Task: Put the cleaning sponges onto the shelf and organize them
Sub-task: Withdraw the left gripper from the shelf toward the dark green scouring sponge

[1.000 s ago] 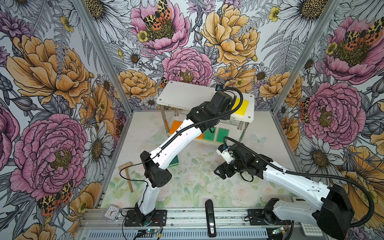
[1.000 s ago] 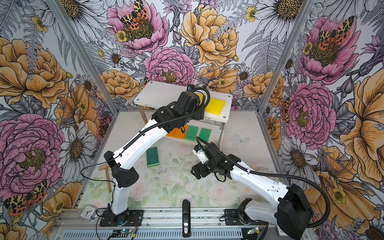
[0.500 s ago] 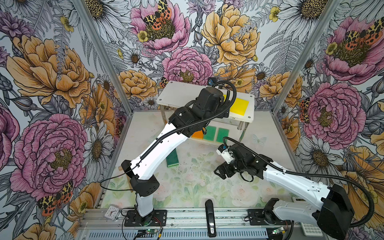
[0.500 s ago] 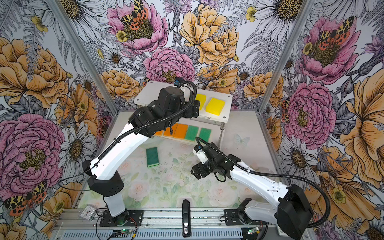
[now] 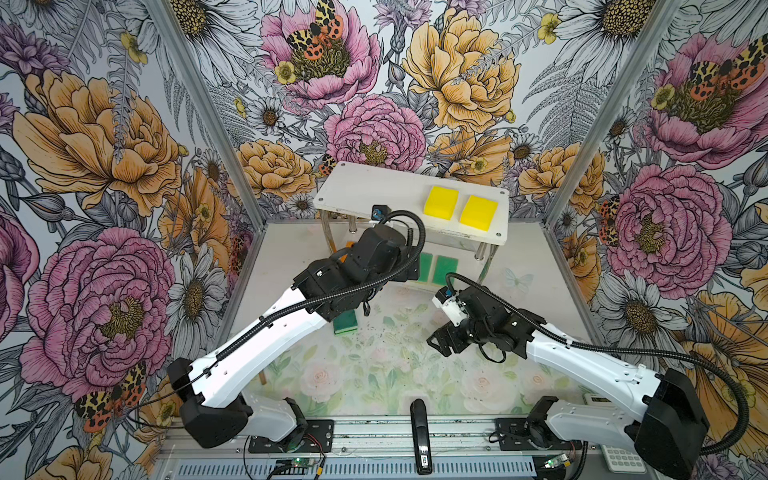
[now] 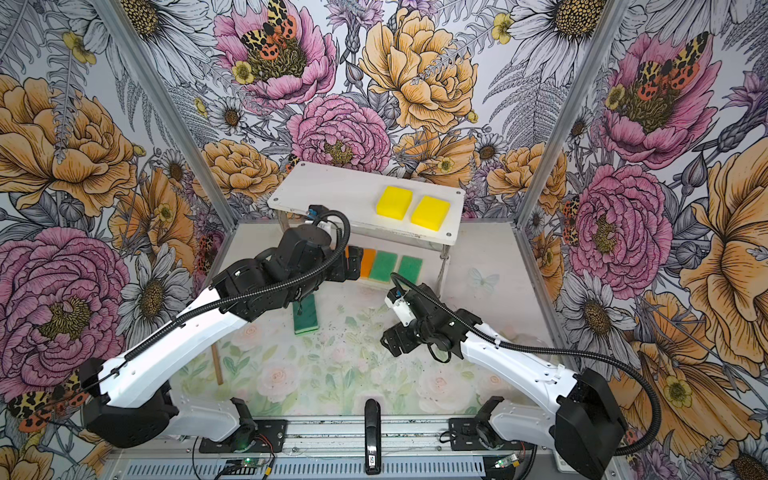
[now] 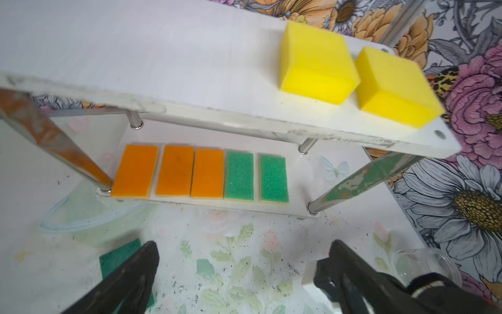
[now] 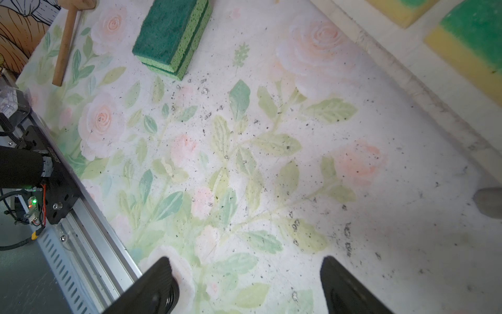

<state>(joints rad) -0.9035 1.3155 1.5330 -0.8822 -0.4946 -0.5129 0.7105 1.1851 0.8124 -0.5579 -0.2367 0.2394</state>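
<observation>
Orange rectangular foam sponges (image 7: 176,171) line the white two-tier shelf (image 7: 163,68). My left end effector (image 7: 243,244) and right end effector (image 8: 244,259) are spread, empty.

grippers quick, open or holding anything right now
Left gripper: open, holding nothing.
Right gripper: open, holding nothing.

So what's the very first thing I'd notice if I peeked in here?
Probably the giant painted flowers covering the walls all around. Next, the two bright yellow sponges sitting side by side on the top board of the shelf, with a tidy row of orange sponges and light green sponges on the board beneath. A little stack of dark green sponges sits alone on the table in front.
</observation>
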